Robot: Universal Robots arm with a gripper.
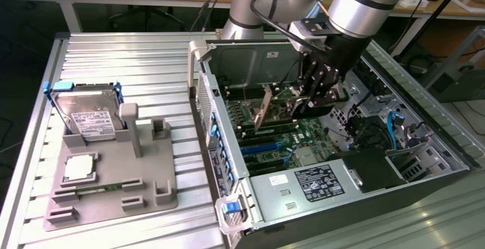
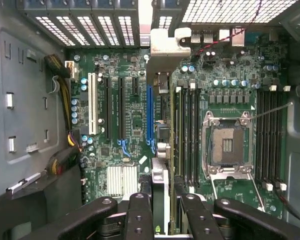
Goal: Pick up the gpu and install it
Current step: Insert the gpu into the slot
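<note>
The arm reaches down into the open computer case [image 1: 424, 164], which lies on its side on the ribbed metal surface [image 1: 113, 50]. The gripper [image 1: 314, 98] hangs just above the green motherboard [image 1: 303, 135], and its fingers [image 2: 140, 215] are closed partway on the gpu [image 1: 267, 108], pinching the thin card by its upper edge. In the exterior view the gpu stands on edge, tilted a little, with its silver bracket end toward the exterior view's left and its lower edge close over the expansion slots; whether it touches the board cannot be told. In the wrist view the card runs edge-on between the 2 inner fingers, its bracket [image 2: 167, 47] at the far end near the case's rear grille, and it lines up beside the blue slot [image 2: 150, 117], between the white slot [image 2: 93, 104] and the memory slots [image 2: 187, 135]. The empty processor socket [image 2: 228, 145] sits further along the board, well apart from the card. To the exterior view's left of the case, a grey parts holder [image 1: 113, 186] rests on the surface, carrying a silver hard drive [image 1: 91, 118] with a white label, propped upright, and a small square silver-topped chip [image 1: 79, 168] lying flat in front of it.
</note>
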